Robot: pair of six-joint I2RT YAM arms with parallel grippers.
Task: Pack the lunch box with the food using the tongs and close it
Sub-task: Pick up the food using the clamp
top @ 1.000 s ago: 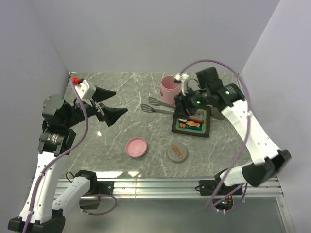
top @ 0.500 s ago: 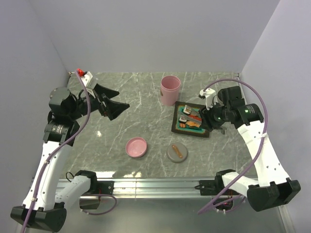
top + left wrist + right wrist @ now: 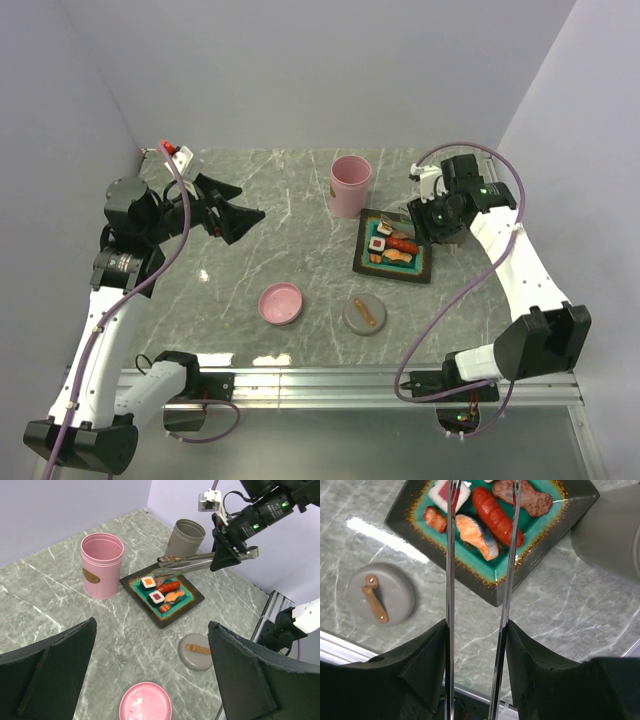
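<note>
Right wrist: right tool (image 3: pixel 476 630) grips tongs (image 3: pixel 450 580) above food (image 3: pixel 497 517) on tray (image 3: pixel 496 596)

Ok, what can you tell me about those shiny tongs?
The tongs are two long, thin, silvery metal arms, standing slightly apart. The right tool squeezes them between its black fingers, one arm against each. They stick out nearly level over the black tray of sushi, tips apparently not touching it.

Left arm (image 3: pixel 100 320) and right arm (image 3: pixel 525 270): white shells, black joints, looping purple cables (image 3: pixel 470 148), black wedge fingers (image 3: pixel 47 680), green lights (image 3: pixel 282 504).
</note>
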